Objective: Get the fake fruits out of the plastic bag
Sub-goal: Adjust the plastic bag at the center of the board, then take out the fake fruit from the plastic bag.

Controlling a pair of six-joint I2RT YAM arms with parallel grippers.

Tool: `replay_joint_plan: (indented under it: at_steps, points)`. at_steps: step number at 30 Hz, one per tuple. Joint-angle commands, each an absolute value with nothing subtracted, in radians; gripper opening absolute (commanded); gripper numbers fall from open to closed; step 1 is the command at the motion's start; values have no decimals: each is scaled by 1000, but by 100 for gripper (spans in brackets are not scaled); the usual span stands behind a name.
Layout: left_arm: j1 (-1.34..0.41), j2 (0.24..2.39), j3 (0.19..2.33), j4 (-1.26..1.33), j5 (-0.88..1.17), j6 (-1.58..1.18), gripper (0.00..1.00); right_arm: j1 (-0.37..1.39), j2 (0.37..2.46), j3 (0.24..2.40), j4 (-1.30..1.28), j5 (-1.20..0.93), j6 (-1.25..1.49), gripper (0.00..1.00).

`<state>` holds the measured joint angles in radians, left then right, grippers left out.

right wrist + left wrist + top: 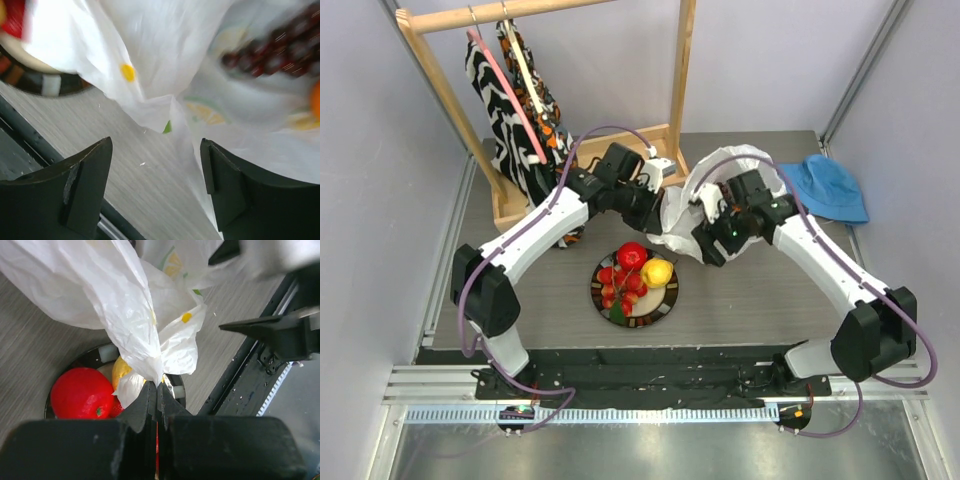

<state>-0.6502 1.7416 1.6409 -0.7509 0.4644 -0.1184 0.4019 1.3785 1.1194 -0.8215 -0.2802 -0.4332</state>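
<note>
The thin translucent white plastic bag was gathered between the two arms, just far of the round dark patterned plate on the grey counter. The left tool was closed, pinching a fold of the bag's film. The right tool stood open beside the bag, gripping nothing.

On the plate lay the glossy red apple, the yellow lemon and the cluster of small red berries. Through the film, a dark purple grape bunch and an orange fruit showed inside the bag.

Judgement: emptying was part done. The next move calls for the right tool to take a second hold and tip the bag. The bag's mouth could not be located.
</note>
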Motion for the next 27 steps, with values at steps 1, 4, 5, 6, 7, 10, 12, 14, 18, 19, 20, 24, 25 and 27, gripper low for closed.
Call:
replay_joint_plan:
  at_steps: [1,4,5,6,7,10,12,14,18,19,20,24,25,27]
  points:
    - [-669,1710,1631,-718,476,-115,0,356,1341,1354,-885,-371,-463,77]
    - [-670,1701,1614,-716,466,-110,0,296,1342,1414,-827,-437,-419,73]
    - [-670,1698,1608,-715,463,-110,0,293,1345,1414,-777,-440,-394,71]
    - [-670,1695,1602,-718,463,-109,0,293,1350,1401,-750,-417,-391,64]
    - [-670,1694,1600,-718,463,-109,0,291,1357,1391,-726,-405,-387,59]
    - [-670,1689,1598,-726,463,-107,0,293,1411,1364,-680,-338,-403,42]
    - [-670,1687,1598,-724,463,-106,0,291,1456,1358,-680,-331,-446,37]
    - [-670,1684,1598,-723,462,-104,0,293,1476,1347,-663,-318,-465,37]
    - [-670,1687,1605,-718,453,-100,0,293,1558,1318,-609,-175,-460,38]
    - [-670,1689,1608,-716,453,-98,0,291,1580,1330,-607,-143,-457,38]
    - [-670,1692,1609,-716,454,-98,0,293,1604,1338,-601,-68,-453,39]
    - [-670,1698,1614,-715,460,-98,0,275,1673,1362,-542,29,-400,42]
    - [-670,1698,1617,-715,462,-98,0,270,1696,1367,-529,41,-396,43]
    - [-670,1698,1612,-715,463,-98,0,271,1719,1371,-499,89,-393,45]
